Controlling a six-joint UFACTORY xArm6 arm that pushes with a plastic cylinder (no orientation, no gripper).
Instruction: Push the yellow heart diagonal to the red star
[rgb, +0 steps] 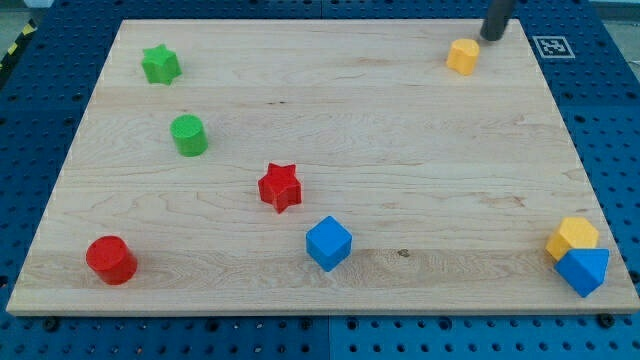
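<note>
The red star (280, 187) lies a little left of the board's middle. A yellow block (463, 55) sits near the top right; I cannot tell whether it is the heart. A second yellow block (572, 237) sits at the right edge near the bottom, its shape also unclear. My tip (492, 38) stands just above and to the right of the upper yellow block, very close to it. The rod runs out of the view's top.
A green star (160, 64) and a green cylinder (188, 135) are at the left. A red cylinder (111, 260) is at the bottom left. A blue cube (328, 243) lies below-right of the red star. A blue block (583, 270) touches the lower yellow block.
</note>
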